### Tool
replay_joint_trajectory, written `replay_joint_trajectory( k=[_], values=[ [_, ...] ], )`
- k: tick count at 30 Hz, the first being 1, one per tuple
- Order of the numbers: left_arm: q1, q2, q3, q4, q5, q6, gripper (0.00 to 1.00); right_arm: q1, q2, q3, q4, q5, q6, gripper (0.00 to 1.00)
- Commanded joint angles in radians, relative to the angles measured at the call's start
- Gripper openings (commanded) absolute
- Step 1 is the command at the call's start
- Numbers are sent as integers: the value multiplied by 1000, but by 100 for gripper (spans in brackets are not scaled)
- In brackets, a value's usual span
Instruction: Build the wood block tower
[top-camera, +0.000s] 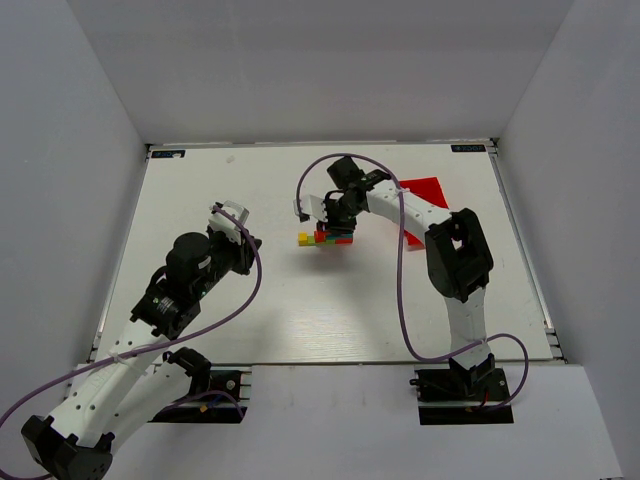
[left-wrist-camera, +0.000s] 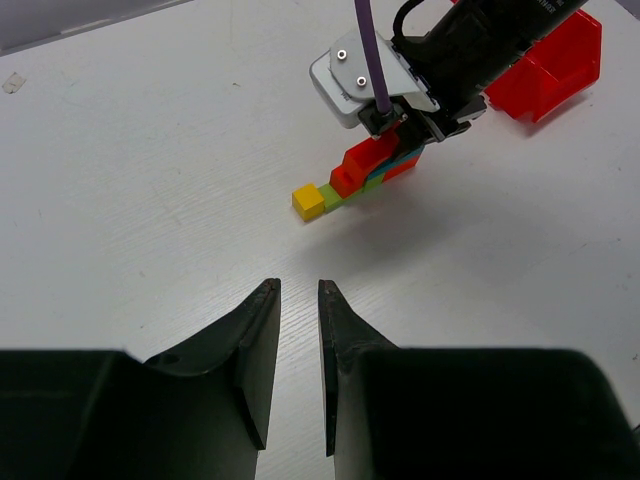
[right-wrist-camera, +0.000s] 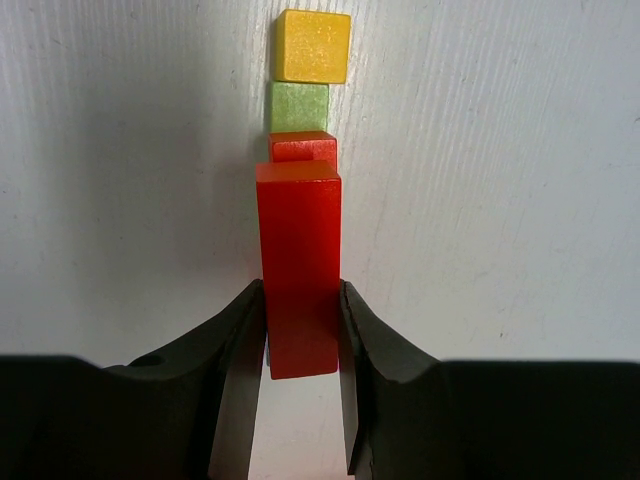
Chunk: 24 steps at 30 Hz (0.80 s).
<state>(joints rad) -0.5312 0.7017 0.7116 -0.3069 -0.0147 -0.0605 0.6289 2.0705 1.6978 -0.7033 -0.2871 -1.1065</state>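
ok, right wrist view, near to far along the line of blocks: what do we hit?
right gripper, jaws closed on the red bar → small red block → green cube → yellow cube

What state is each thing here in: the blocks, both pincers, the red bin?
wood block tower: partly built, stepped stack on the table.
red block: on top of the stack, gripped at its sides.
right pincer: shut on the red block.
left pincer: slightly open, empty, away from the blocks.
yellow cube: flat on the table, at the row's end.
red bin: on the table, beyond the tower; contents not visible.
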Motion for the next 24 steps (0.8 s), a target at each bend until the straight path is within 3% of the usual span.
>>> replay_joint_trajectory(
  k=[1, 24],
  values=[
    [5, -2, -1, 3, 13, 1, 33, 2, 11, 43, -7, 2, 17, 17],
    [5, -2, -1, 3, 13, 1, 33, 8, 33, 59, 1, 23, 48, 19]
  ],
)
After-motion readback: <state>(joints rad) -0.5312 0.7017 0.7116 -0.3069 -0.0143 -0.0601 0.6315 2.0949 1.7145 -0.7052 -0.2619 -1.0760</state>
